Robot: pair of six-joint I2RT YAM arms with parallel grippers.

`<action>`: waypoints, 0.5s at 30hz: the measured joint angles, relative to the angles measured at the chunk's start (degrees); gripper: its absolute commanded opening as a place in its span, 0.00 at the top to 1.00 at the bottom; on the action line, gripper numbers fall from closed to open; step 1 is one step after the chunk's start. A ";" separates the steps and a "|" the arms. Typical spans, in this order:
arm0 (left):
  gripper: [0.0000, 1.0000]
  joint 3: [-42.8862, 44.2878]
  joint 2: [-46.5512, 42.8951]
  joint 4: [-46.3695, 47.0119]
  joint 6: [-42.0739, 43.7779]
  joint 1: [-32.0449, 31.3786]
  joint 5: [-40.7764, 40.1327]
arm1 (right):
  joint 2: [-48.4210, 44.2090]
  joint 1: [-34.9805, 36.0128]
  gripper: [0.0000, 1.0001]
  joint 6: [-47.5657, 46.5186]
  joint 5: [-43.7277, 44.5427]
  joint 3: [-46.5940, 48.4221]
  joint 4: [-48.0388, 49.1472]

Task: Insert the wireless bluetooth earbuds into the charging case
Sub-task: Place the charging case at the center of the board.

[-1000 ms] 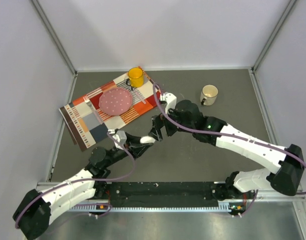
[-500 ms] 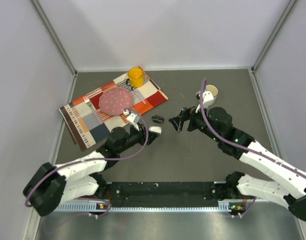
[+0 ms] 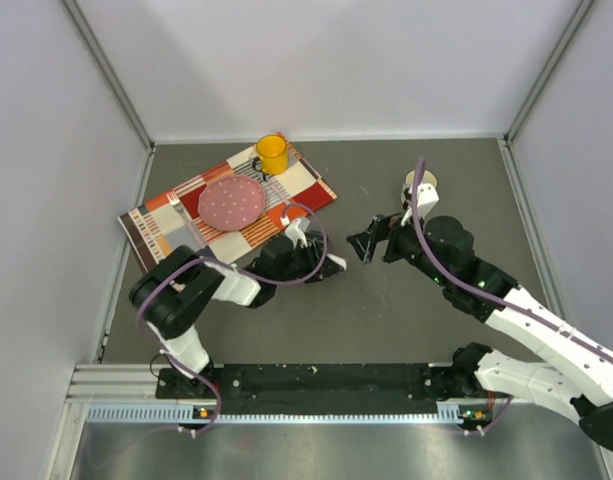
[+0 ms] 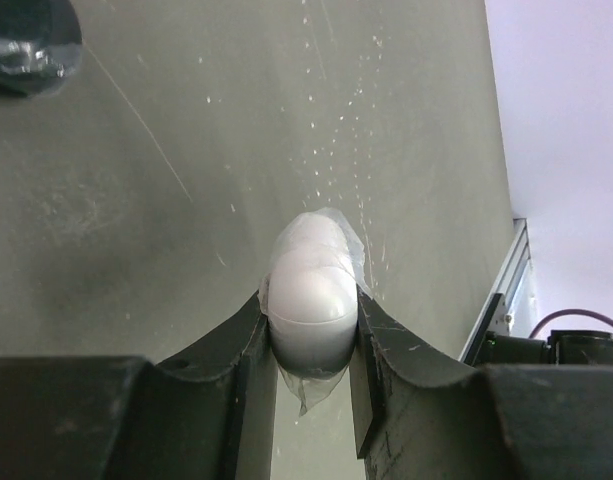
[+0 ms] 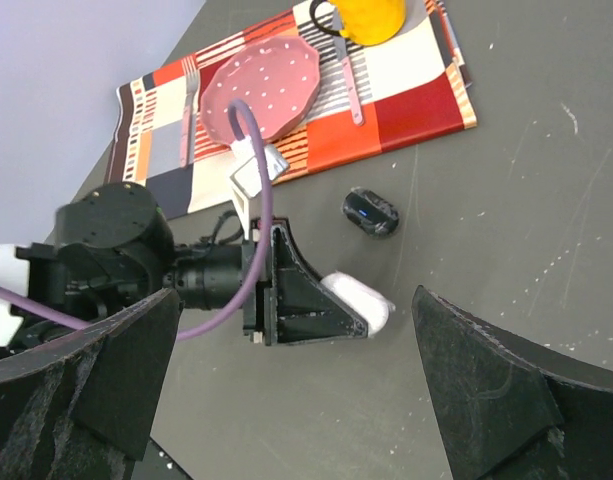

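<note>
My left gripper [image 4: 308, 318] is shut on a white oval charging case [image 4: 308, 290] wrapped in clear film, held low over the dark table. In the top view that gripper [image 3: 326, 266] is at the table's middle, with the white case [image 3: 338, 263] sticking out to its right. A black oval case [image 5: 371, 213] lies on the table just beyond it and shows in the left wrist view's top-left corner [image 4: 26, 45]. My right gripper [image 5: 296, 330] hangs open to the right of both cases, holding nothing; from above it [image 3: 367, 246] faces left. The earbuds are out of view.
A checked placemat [image 3: 301, 190] at the back left carries a pink plate [image 3: 231, 201], a yellow mug [image 3: 272, 153] and cutlery. A cream mug [image 3: 419, 181] stands at the back right, just behind the right arm. Walls close in the table on three sides.
The right arm pulled back from over the placemat to the right and opened the view of the black case. The left arm swung round and carried the white case a little to the right.
</note>
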 measured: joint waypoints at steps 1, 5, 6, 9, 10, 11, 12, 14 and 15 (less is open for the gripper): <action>0.94 0.15 1.38 1.14 -0.98 0.02 0.44 | -0.39 -0.35 0.01 -0.11 0.04 0.00 -0.09; 0.90 0.83 5.22 1.99 -4.20 0.04 1.20 | -1.88 -1.38 0.01 -1.22 0.52 0.00 -0.68; 0.89 1.11 5.46 1.40 -4.52 0.04 1.09 | -2.19 -1.73 0.01 -1.49 0.61 0.00 -0.74; 0.84 2.80 5.68 -0.57 -4.94 0.20 0.83 | -2.64 -2.89 0.01 -1.97 0.74 -0.15 -0.72; 0.83 3.39 5.73 -1.03 -4.98 0.24 0.79 | -2.67 -3.37 0.01 -1.97 0.63 -0.31 -0.72; 0.81 4.02 5.86 -1.33 -5.01 0.33 0.68 | -2.62 -3.82 0.01 -1.99 0.59 -0.37 -0.87; 0.75 4.66 6.08 -1.66 -5.03 0.35 0.50 | -2.56 -4.31 0.01 -1.99 0.59 -0.37 -1.01; 0.64 5.57 6.36 -2.73 -5.01 0.44 0.20 | -2.56 -4.87 0.01 -1.99 0.52 -0.37 -1.09; 0.65 6.01 6.58 -3.65 -4.96 0.61 0.20 | -2.56 -5.03 0.01 -1.99 0.44 -0.37 -1.09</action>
